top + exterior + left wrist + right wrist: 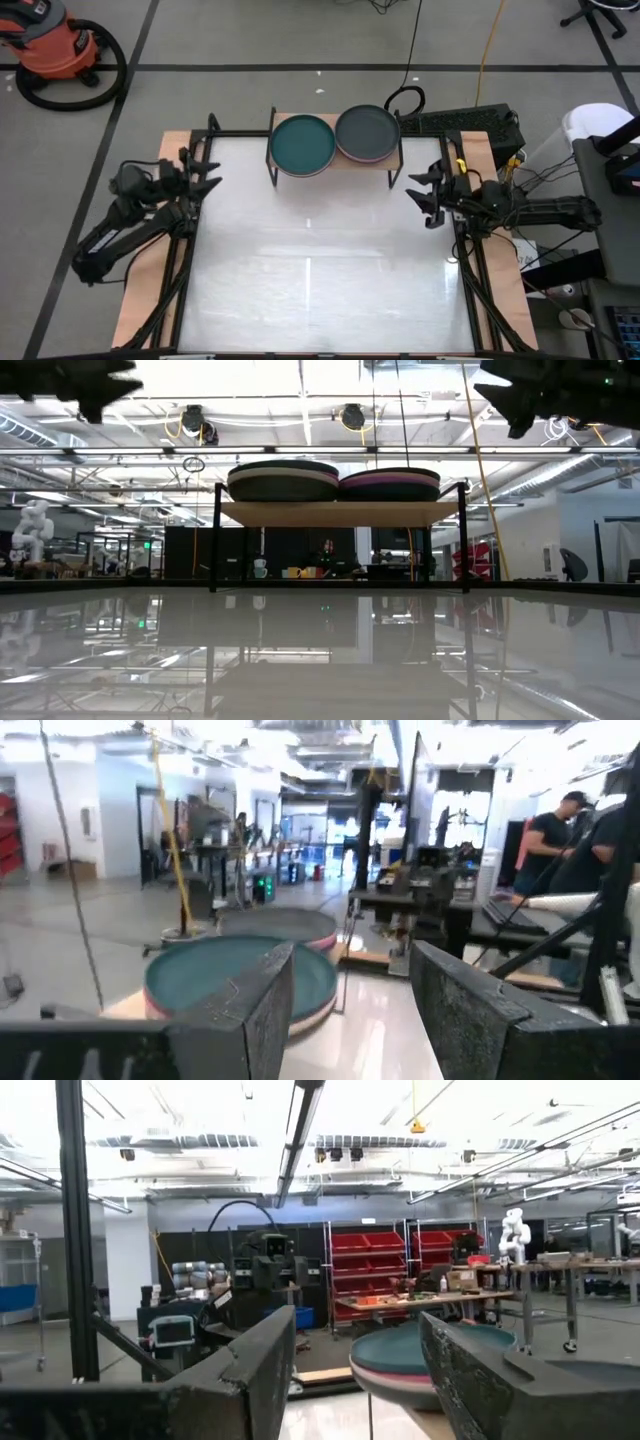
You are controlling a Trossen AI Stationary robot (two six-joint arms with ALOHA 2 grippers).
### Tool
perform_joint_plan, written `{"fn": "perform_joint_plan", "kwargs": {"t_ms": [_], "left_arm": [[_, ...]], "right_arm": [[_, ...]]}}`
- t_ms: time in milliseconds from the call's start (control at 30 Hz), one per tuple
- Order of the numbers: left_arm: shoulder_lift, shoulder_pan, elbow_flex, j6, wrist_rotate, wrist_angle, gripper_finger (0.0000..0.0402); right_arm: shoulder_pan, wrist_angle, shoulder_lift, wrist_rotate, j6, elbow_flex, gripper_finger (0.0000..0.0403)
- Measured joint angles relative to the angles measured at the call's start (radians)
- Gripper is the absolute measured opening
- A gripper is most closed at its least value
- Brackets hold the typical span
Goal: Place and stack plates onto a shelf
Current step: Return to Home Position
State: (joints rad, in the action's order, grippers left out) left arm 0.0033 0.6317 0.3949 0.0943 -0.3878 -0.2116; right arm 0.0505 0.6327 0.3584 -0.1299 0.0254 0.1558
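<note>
since the plates are my concern, i look there first: two stacks sit side by side on the shelf (346, 163), which stands at the far edge of the bench (320, 290). the stack on the left arm's side is topped by a dark teal plate (302, 145), and the one on the right arm's side by a dark grey plate (367, 133). their rims meet in the middle of the shelf. in the low view i see a beige band under the dark top of the first stack and a purple band in the second. the left pincer (212, 173) hangs over the bench's left edge, well apart from the shelf, its fingers (250, 1010) spread with nothing between them. the right pincer (422, 197) hangs over the right edge, near the shelf's end, its fingers (255, 1365) likewise spread and empty. beyond the bench, in the left wrist view, a person (548, 840) in a dark shirt stands in the room.
</note>
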Motion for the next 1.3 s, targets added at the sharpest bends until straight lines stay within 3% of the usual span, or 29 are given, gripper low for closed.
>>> {"fn": "perform_joint_plan", "kwargs": {"t_ms": [433, 667, 900, 1000, 1167, 1300], "left_arm": [[0.002, 0.0, -0.181, 0.017, -0.005, 0.17, 0.0202], [0.002, 0.001, -0.375, 0.048, -0.005, 0.456, 0.0202], [0.015, 0.001, -0.386, -0.003, 0.004, 0.421, 0.0197], [0.016, 0.001, -0.385, -0.051, 0.004, 0.424, 0.0157], [0.016, 0.001, -0.385, -0.165, -0.006, 0.415, 0.0029], [0.016, 0.0, -0.385, -0.22, 0.003, 0.426, 0.0012]], "right_arm": [[0.0, 0.04, 0.002, -0.005, 0.009, -0.134, 0.0194], [0.001, -0.049, 0.002, -0.032, -0.014, -0.137, 0.0194], [0.002, -0.094, 0.002, -0.109, -0.081, -0.138, 0.0193], [0.002, -0.096, 0.002, -0.112, -0.131, -0.139, 0.0176], [0.002, -0.102, 0.002, -0.132, -0.134, -0.139, 0.0111], [0.002, -0.107, 0.002, -0.132, -0.162, -0.14, 0.0043]]}}
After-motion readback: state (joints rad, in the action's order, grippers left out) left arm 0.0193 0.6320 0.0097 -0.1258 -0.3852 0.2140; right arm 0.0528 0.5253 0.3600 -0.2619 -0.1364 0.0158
